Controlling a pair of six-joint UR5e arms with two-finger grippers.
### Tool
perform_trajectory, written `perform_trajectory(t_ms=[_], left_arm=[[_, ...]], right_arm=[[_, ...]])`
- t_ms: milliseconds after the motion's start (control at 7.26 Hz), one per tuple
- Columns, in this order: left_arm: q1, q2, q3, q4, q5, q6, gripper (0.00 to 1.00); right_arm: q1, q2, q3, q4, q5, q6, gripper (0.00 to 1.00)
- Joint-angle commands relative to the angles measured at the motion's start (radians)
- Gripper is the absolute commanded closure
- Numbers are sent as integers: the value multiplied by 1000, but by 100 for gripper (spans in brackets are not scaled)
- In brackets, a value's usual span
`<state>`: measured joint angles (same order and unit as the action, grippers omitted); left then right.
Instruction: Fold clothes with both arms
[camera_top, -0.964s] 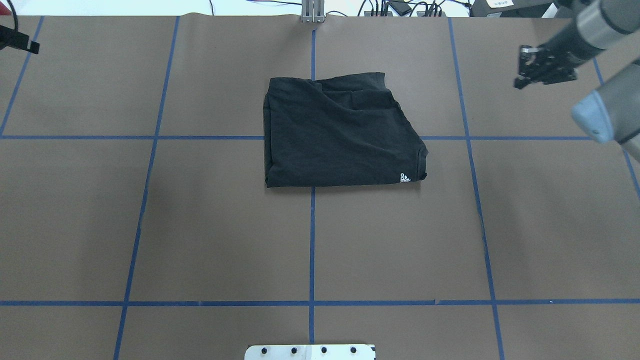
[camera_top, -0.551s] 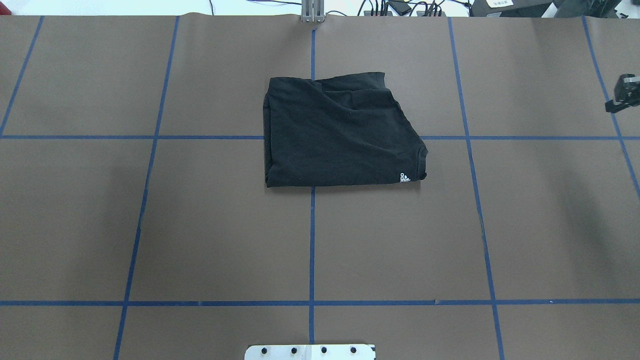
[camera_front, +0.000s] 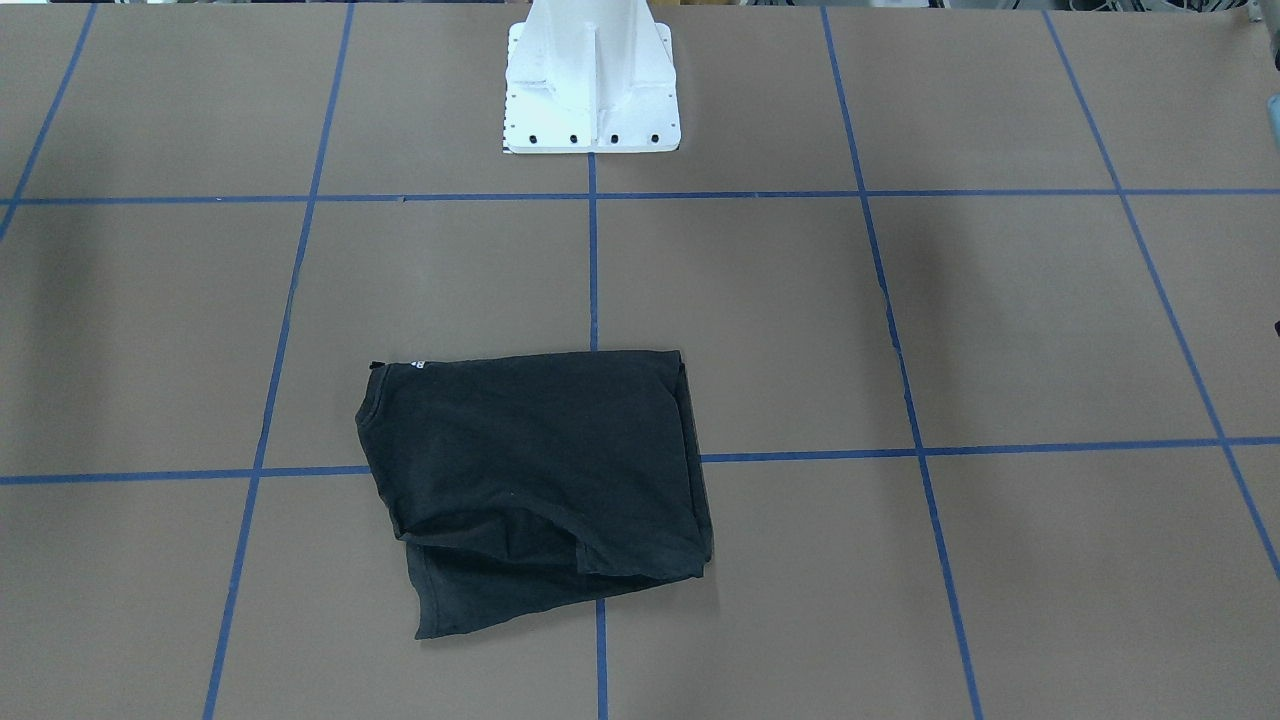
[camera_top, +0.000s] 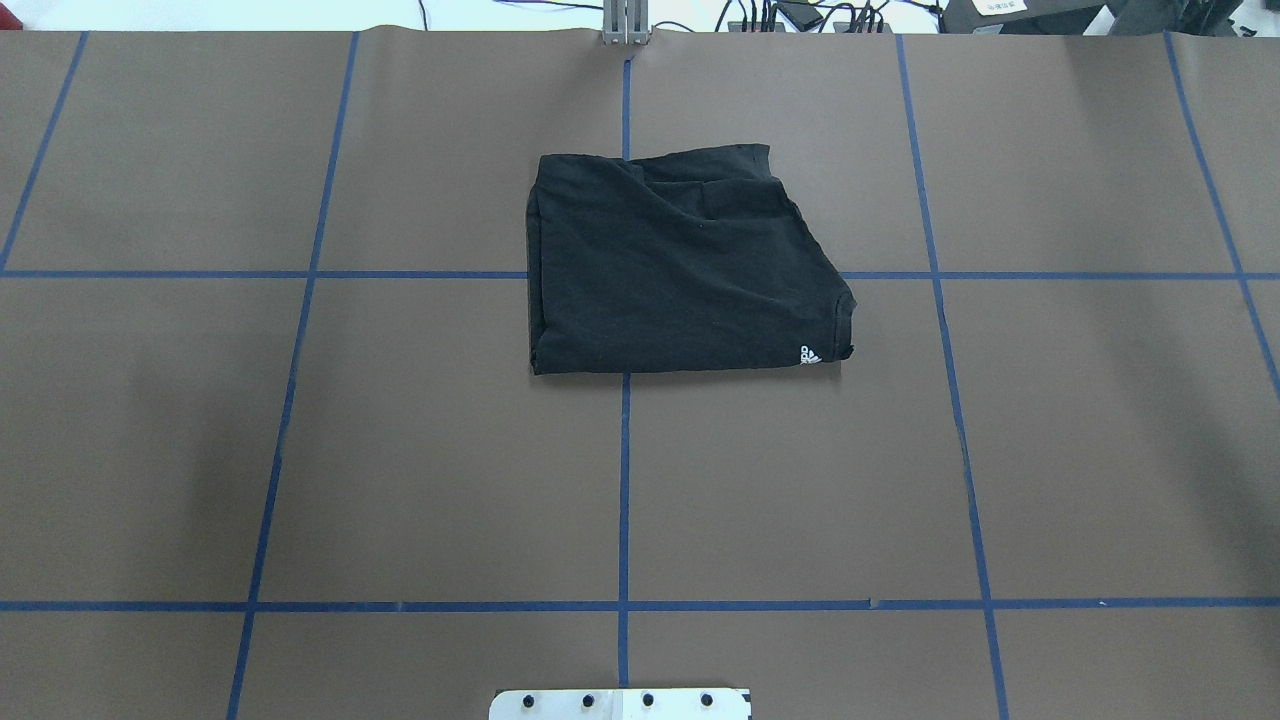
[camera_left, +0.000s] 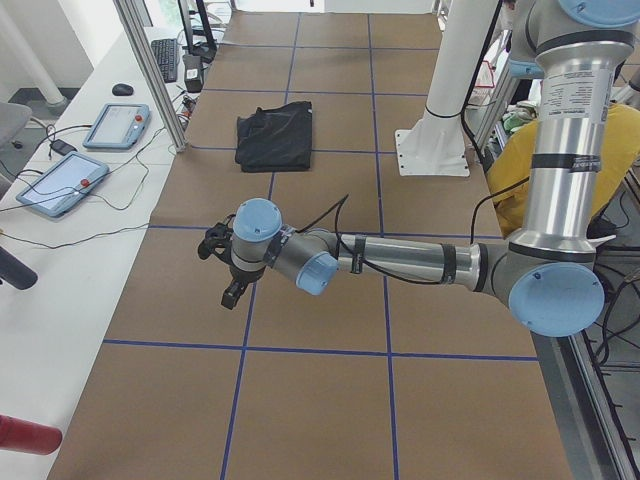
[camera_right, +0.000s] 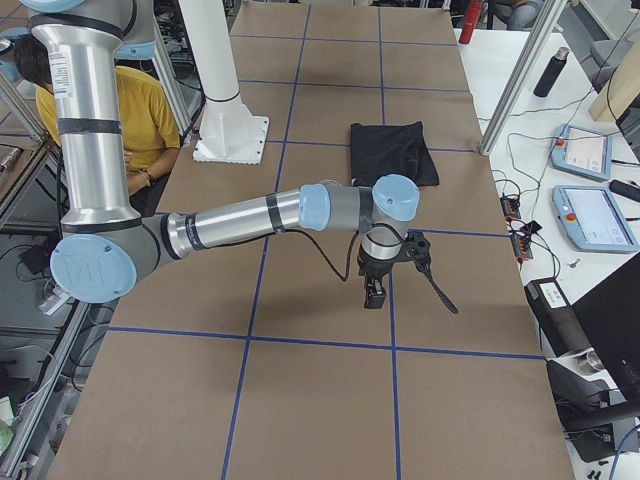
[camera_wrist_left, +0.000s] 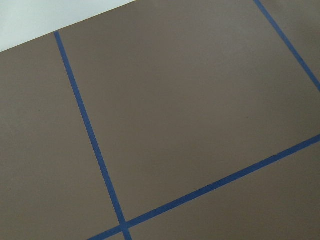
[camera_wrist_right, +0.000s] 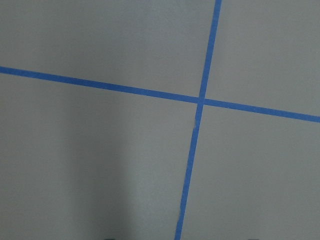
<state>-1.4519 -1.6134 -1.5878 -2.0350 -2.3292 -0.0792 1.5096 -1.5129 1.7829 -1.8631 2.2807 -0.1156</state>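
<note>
The black T-shirt lies folded into a rough rectangle on the brown table, plain side up, with a small white logo at its near right corner. It also shows in the front view and both side views. Neither arm appears in the overhead view; a sliver of one shows at the front view's right edge. My left gripper hangs over bare table far to the shirt's left. My right gripper hangs over bare table far to its right. The right gripper is open; I cannot tell whether the left is open or shut. Both wrist views show table and blue tape, the left one also a white surface beyond the table's edge.
Blue tape lines divide the table into a grid. The white base plate sits at the near edge, its column in the front view. Tablets and cables lie on side benches. A person in yellow sits behind the robot.
Both arms have swung outward and left the overhead view: the right one to the right edge, the left one off the left edge. The shirt has not moved.
</note>
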Motion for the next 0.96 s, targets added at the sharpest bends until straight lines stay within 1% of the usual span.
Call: perform_trajectory(t_ms=[0,138,551,689,827], left_arm=[[-2,9,-6,24,1,6,0],[1,70,-45,21,8,1,0],[1,84,-63,10,2,-4,0],[1,83,-64,12,-1,-5,0],[1,81,-64,13,-2,-7,0]], right_arm=[[1,-6,-7,-2,10,-4,0],[0,-9,-2,1,-4,-9,0],[1,-9,-8,-2,3,26,0],[1,-9,-8,-2,13,30,0],[1,-9,-8,-1,41,30,0]])
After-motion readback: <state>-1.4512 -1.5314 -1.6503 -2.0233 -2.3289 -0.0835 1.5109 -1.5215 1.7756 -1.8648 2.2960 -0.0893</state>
